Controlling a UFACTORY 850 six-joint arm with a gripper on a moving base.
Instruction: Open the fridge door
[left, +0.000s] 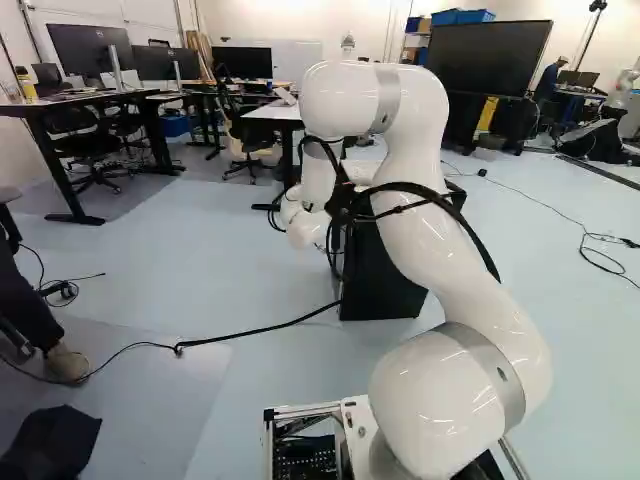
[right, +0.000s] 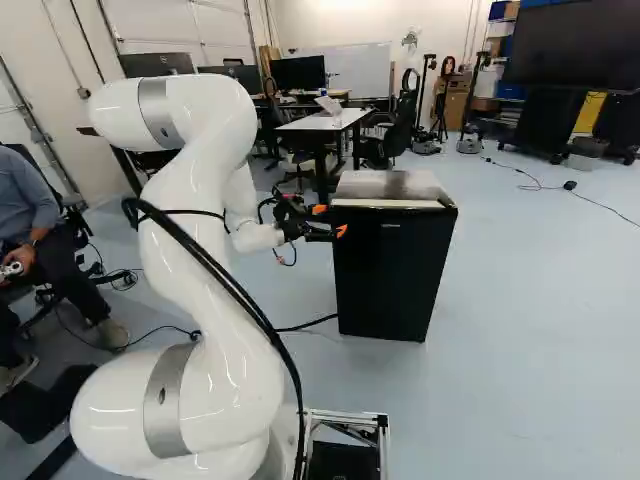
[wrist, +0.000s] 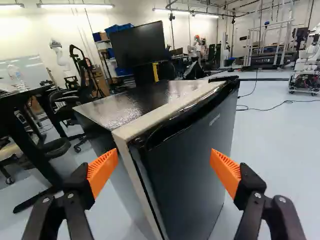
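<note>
My gripper (right: 325, 221) is near the upper left front edge of the black fridge (right: 388, 270) in the right base view. In the wrist view the gripper (wrist: 164, 172) stands wide open, an orange pad on each side. Ahead of it is the fridge's front corner, with the dark door (wrist: 195, 160) facing the fingers and a pale strip (wrist: 167, 111) along the top beside it. The door looks shut against the body. Whether a pad touches the fridge, I cannot tell. In the left base view my arm hides much of the fridge (left: 385, 275).
A white table (right: 325, 122) and office chairs stand behind the fridge. A seated person (right: 50, 235) is at the left of the right base view. A black cable (left: 250, 332) runs across the floor to the fridge. Another robot (wrist: 306, 62) stands far off in the wrist view.
</note>
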